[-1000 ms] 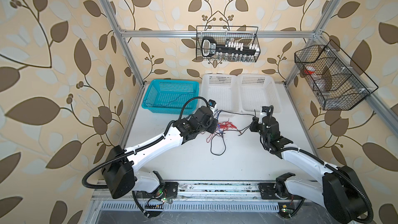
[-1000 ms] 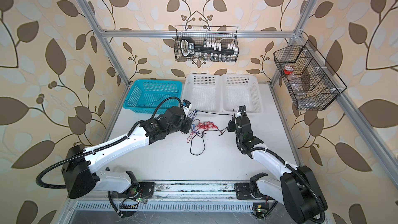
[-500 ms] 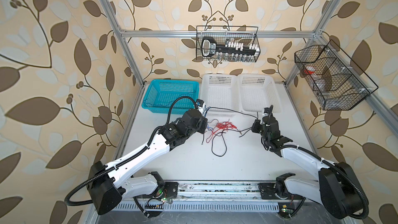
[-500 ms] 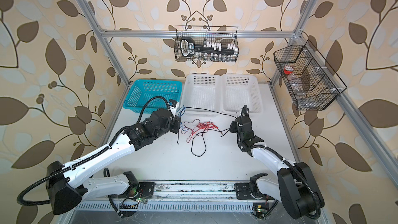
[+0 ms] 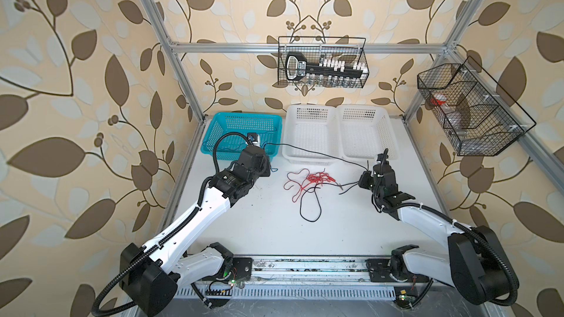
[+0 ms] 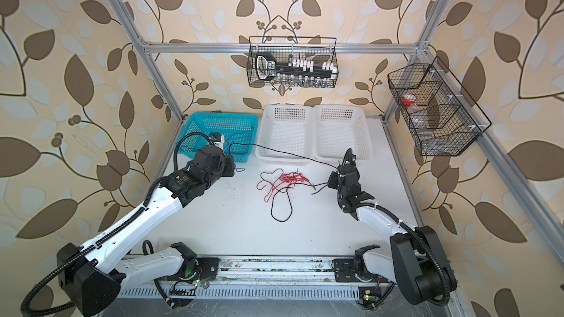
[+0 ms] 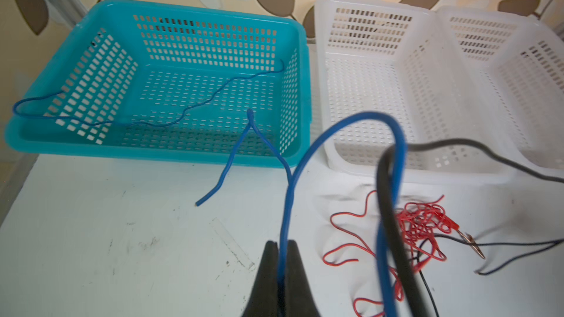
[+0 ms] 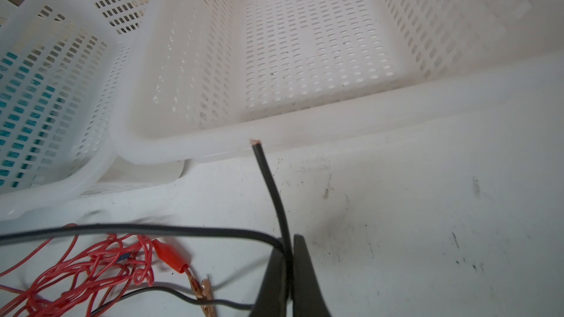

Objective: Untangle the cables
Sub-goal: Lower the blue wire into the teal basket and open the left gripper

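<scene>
You've got two matching arms rising from the base rail point(image 5: 305, 265): left arm point(image 5: 195, 218) and right arm point(image 5: 427, 221), white shells, black joints. Black ribbed hoses point(image 5: 213, 154) loop alongside them. White zip ties point(image 5: 379, 175) band the right one. And the left tool point(image 7: 282, 250) and right tool point(image 8: 289, 248) taper to black wedges.

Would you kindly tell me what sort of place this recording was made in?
Probably a robot lab test cell rather than a home: a left arm and right arm mounted on a front rail, an aluminium frame backed with leaf wallpaper, and a wire basket hung on it.
</scene>
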Available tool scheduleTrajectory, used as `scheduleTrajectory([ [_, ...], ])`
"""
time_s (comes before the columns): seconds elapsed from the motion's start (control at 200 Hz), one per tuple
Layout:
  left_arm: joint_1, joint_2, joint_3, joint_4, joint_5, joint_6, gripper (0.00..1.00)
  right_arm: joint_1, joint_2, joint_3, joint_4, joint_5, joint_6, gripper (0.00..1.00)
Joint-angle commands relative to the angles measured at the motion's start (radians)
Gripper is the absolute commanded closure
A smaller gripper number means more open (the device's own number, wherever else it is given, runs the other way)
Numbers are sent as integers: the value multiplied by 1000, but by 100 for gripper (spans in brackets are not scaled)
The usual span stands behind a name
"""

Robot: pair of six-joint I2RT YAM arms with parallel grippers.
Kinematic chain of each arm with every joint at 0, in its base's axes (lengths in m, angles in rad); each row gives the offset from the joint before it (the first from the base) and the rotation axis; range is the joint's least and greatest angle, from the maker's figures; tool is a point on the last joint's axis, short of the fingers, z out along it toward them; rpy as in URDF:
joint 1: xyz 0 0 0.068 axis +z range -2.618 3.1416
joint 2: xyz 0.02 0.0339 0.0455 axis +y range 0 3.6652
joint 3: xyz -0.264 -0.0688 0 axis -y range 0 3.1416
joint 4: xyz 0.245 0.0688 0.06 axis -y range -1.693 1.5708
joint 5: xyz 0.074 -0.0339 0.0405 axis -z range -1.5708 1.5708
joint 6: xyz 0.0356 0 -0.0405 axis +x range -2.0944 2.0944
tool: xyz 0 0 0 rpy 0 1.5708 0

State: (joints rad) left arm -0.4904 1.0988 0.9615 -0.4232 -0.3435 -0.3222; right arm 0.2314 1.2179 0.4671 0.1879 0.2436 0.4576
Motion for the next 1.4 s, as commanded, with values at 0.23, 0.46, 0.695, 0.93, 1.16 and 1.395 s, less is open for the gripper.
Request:
scheduleTrajectory([
  [0.23, 58, 5, 45, -69, -197, -112, 100, -16, -1, -35, -14, 21, 34, 100],
  [0.46, 69, -4, 31, -84, -273, -160, 100, -16, -16, -56, 8, 17, 35, 100],
  [0.695, 115, 123, 127, -73, -169, -111, 100, -16, -61, -90, 54, -12, 34, 100],
  [0.93, 206, 364, 314, -102, -58, -73, 100, -15, -113, -103, 53, -51, 10, 100],
  [1.16, 274, 557, 466, -145, 15, -62, 100, -15, -155, -116, 57, -62, 20, 100],
  [1.395, 302, 738, 595, -188, 46, -49, 94, -15, -182, -114, 75, -110, 30, 100],
])
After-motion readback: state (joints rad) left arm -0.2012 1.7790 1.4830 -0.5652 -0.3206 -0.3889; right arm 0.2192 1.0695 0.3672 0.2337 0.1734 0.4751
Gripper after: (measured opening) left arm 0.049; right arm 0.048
